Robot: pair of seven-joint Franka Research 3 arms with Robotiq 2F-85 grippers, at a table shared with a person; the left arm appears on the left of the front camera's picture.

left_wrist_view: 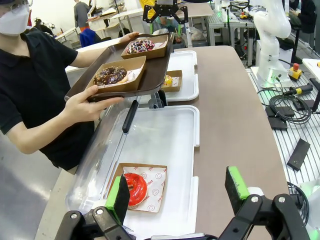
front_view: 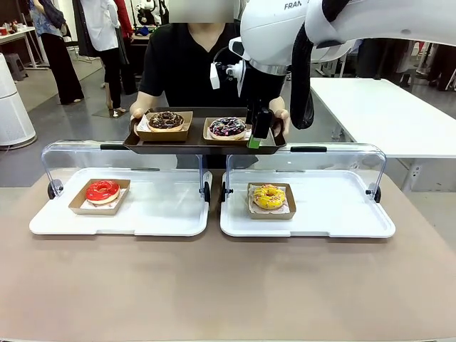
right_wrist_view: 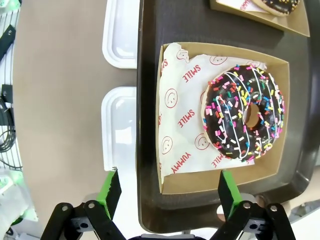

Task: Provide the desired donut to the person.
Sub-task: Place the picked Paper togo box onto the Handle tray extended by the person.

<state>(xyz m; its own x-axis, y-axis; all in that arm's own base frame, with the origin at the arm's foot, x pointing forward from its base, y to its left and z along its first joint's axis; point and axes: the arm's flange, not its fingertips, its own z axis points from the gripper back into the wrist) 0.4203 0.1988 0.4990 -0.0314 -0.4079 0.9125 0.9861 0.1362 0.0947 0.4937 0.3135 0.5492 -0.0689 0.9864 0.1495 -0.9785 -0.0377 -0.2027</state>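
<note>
Open right tool [right_wrist_view: 165, 197] above sprinkled donut [right_wrist_view: 243, 111]

Bystanders and furniture beyond the brown bench [front_view: 228, 285]

Past the bench's far left corner, a bystander in a white top [front_view: 107, 50] stands on the grey floor; a white table [front_view: 385, 114] sits off its far right corner, cables [left_wrist_view: 290, 107] lying alongside.
</note>
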